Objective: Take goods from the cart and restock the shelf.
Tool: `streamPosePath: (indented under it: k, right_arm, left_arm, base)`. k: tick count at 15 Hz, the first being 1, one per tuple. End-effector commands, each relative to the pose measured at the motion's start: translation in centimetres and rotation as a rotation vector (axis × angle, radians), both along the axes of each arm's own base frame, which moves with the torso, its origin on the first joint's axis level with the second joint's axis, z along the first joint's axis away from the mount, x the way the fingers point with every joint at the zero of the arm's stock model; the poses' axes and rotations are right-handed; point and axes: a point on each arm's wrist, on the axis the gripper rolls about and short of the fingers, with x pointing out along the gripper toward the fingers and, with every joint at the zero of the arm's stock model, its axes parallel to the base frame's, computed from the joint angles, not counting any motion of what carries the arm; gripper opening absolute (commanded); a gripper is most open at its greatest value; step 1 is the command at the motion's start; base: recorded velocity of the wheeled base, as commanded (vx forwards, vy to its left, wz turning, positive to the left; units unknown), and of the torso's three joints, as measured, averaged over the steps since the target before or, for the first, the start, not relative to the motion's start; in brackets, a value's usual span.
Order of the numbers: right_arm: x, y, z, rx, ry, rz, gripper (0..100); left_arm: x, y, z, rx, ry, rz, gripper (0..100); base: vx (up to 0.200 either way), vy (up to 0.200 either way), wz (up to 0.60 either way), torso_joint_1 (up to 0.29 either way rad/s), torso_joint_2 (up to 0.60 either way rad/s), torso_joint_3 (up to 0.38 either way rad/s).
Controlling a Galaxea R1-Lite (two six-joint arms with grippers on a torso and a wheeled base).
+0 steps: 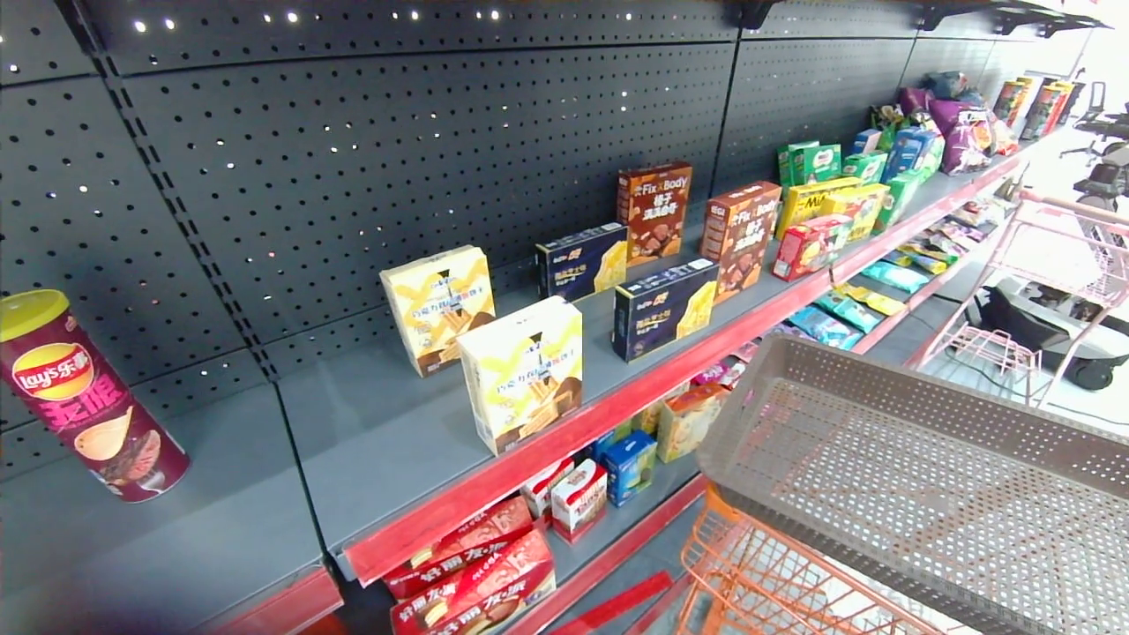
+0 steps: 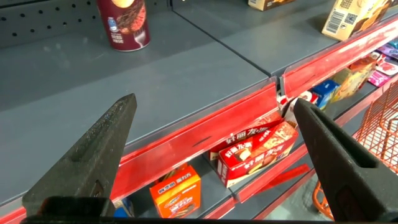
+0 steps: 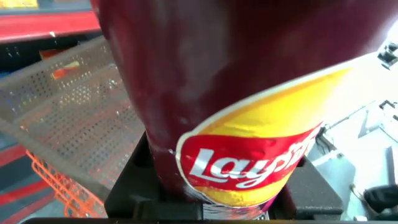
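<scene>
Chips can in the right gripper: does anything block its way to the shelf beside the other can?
Nothing on the shelf beside the standing can; only the open left gripper hangs by its front edge.

Pink trolley (image 1: 1067, 213) far R, near shelf end; dark wheeled unit (image 1: 1032, 326) on floor behind; office chairs (image 1: 1107, 176) beyond.

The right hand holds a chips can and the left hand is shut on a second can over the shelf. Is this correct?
One thing is wrong: the left hand is open and empty over the shelf, as the left wrist view shows; the second can stands apart on it. The right hand does hold a chips can.
</scene>
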Motion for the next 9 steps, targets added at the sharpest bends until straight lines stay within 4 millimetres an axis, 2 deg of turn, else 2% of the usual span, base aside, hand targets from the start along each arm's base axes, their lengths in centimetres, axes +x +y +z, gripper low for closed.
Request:
streamPosePath:
  k: [1, 4, 9]
  right_arm:
    - [-0.30, 0.05, 0.03, -0.003, -0.015, 0.001, 0]
    - [-0.34, 0.10, 0.22, -0.004, -0.022, 0.010, 0]
    - [-0.51, 0.13, 0.47, -0.006, -0.036, 0.012, 0]
  left_arm:
    - [0.01, 0.00, 0.01, -0.001, 0.001, 0.001, 100]
    - [0.01, 0.00, 0.01, -0.001, 0.001, 0.001, 100]
    - [0.01, 0.00, 0.01, -0.001, 0.001, 0.001, 100]
  base:
    - [0.000, 0.000, 0.60, -0.002, -0.01, -0.002]
    - [0.000, 0.000, 0.60, 0.005, 0.00, 0.001]
    - [0.000, 0.000, 0.00, 0.000, 0.00, 0.000]
